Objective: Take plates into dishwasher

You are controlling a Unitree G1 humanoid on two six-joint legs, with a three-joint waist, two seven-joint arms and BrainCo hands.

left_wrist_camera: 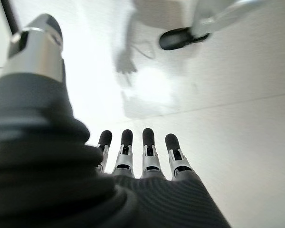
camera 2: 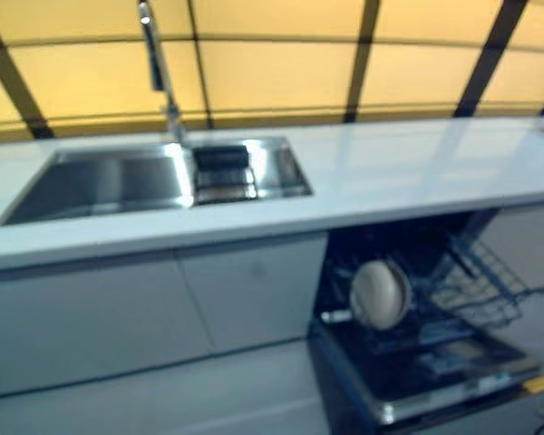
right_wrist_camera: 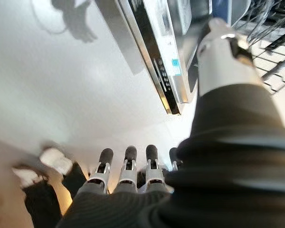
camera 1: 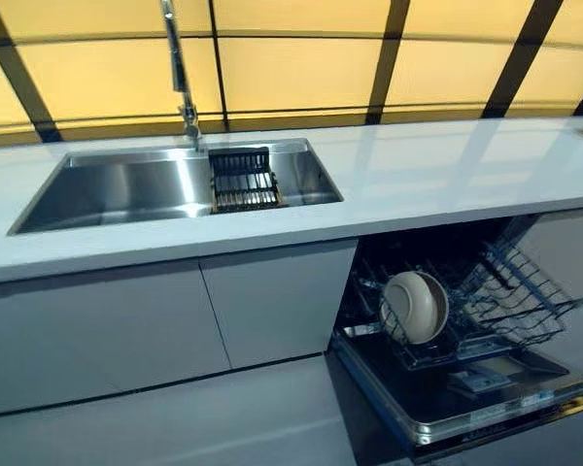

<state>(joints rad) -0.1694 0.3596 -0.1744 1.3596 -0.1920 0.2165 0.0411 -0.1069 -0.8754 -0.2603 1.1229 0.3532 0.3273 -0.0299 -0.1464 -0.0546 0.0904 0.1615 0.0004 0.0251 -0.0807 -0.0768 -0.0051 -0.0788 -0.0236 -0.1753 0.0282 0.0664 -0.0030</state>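
both hands hang low with nothing in them, which reads as a pause between loads or the end of one. the left hand (left_wrist_camera: 133,161) shows only in its wrist view, fingers straight in a close row over bare floor, thumb apart. the right hand (right_wrist_camera: 128,171) shows the same relaxed, straight fingers, with the edge of the open door (right_wrist_camera: 156,66) beyond them and a person's shoes (right_wrist_camera: 42,166) on the floor nearby.

the dishwasher (camera 1: 466,320) sits under the counter (camera 1: 418,175), right of the sink (camera 1: 175,184), its door folded flat so the rack (camera 1: 505,291) can slide out into reach.

two plates (camera 1: 415,307) already stand on edge in the rack's left part, held upright between the wires so water can run off. they are round, pale beige, with slightly darker rims and shallow hollows, more like deep plates.

no other plates show on the counter or in the sink, where only a dark drainer (camera 1: 243,180) sits.
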